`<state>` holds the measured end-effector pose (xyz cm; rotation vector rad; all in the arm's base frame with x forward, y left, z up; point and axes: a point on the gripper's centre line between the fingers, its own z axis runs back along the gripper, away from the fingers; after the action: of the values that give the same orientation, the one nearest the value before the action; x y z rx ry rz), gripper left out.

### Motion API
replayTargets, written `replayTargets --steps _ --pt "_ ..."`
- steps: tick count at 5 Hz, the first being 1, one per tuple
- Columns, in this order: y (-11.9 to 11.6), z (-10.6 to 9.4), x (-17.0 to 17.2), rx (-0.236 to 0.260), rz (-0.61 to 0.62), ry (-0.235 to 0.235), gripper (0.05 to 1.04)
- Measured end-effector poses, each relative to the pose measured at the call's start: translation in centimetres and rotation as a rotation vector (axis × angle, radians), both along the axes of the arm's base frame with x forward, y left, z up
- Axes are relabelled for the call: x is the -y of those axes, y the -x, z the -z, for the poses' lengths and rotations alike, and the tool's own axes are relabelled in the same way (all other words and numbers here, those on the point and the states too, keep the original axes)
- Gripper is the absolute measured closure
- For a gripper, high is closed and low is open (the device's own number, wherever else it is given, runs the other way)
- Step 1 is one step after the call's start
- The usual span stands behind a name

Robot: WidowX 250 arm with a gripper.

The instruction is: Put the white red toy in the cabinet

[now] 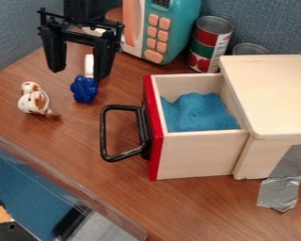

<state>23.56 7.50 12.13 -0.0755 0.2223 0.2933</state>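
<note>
The wooden cabinet (266, 94) stands at the right side of the bench (178, 204), and its drawer (200, 155) is pulled out. The drawer has a red front with a black handle (104, 134), which points to the left. Inside the drawer lies loose blue sand (197, 113), and it covers much of the bottom. The white toy with red-brown patches (34, 100) is not in the cabinet: it lies on the bench at the left, well apart from the drawer. The end effector (79, 75) hangs at the upper left, above the bench. It is released, its two fingers are spread apart and it grasps nothing. Near its right finger in the view there is a blue object with a white handle (85, 89). Behind the drawer stands a can with red and green label (209, 44), upright, between the teal toy microwave (181, 28) and the cabinet. A second can (249, 48) shows partly behind the cabinet. Grey tape (281, 181) goes from the cabinet down to the bench.
</note>
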Motion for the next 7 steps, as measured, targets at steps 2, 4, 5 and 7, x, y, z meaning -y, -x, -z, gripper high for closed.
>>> replayTargets --steps 2,4,5,7 --pt "-1.9 1.9 -1.5 -0.006 -0.039 0.002 0.083" --pt "-5.4 3.1 -5.2 0.093 -0.112 -0.059 0.083" --pt "-6.8 3.5 -6.6 0.208 -0.130 -0.111 0.083" --pt "-8.5 4.8 -8.9 0.363 -0.192 -0.139 0.083"
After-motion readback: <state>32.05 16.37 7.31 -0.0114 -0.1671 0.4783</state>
